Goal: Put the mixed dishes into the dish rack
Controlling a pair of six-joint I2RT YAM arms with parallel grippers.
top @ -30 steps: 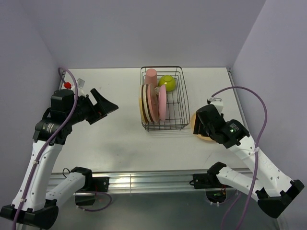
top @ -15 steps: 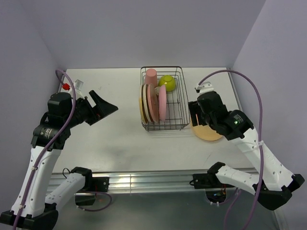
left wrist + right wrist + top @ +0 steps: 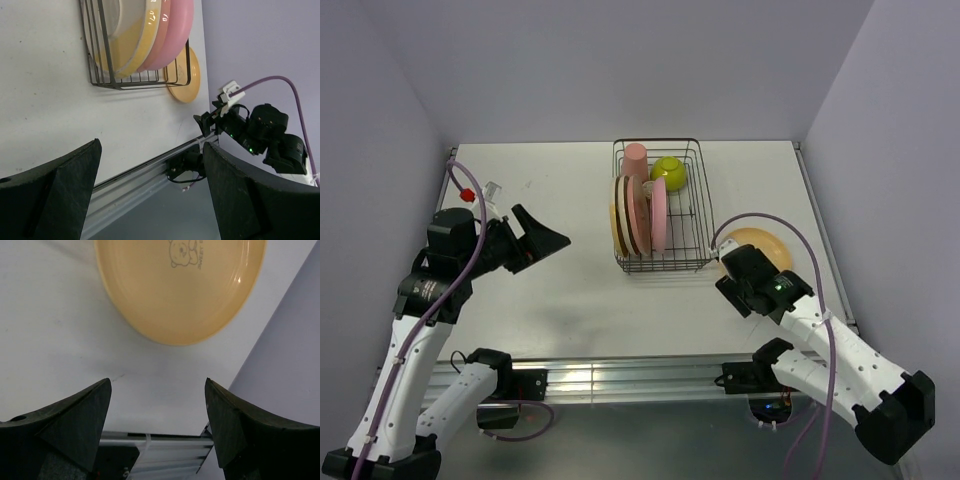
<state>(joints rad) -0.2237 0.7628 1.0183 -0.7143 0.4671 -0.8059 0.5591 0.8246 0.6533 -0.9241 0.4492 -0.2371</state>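
Orange-yellow plate [image 3: 760,243] lies flat on the table [image 3: 550,290], just right of the dish rack [image 3: 656,141], which holds four upright plates [image 3: 638,215], one pink tumbler [image 3: 636,160] and one green bowl [image 3: 669,172]. Right gripper [image 3: 157,385] and left gripper [image 3: 150,145] both gape empty.

— What's in the rack [image 3: 665,262]?
— Plates [image 3: 638,215] standing on edge along its left side, with a pink tumbler [image 3: 636,160] and a green bowl [image 3: 669,173] at the far end.
— Anything outside it?
— A yellow plate [image 3: 760,243] lies flat on the table [image 3: 550,300], just right of the rack and partly behind the right arm [image 3: 790,300].
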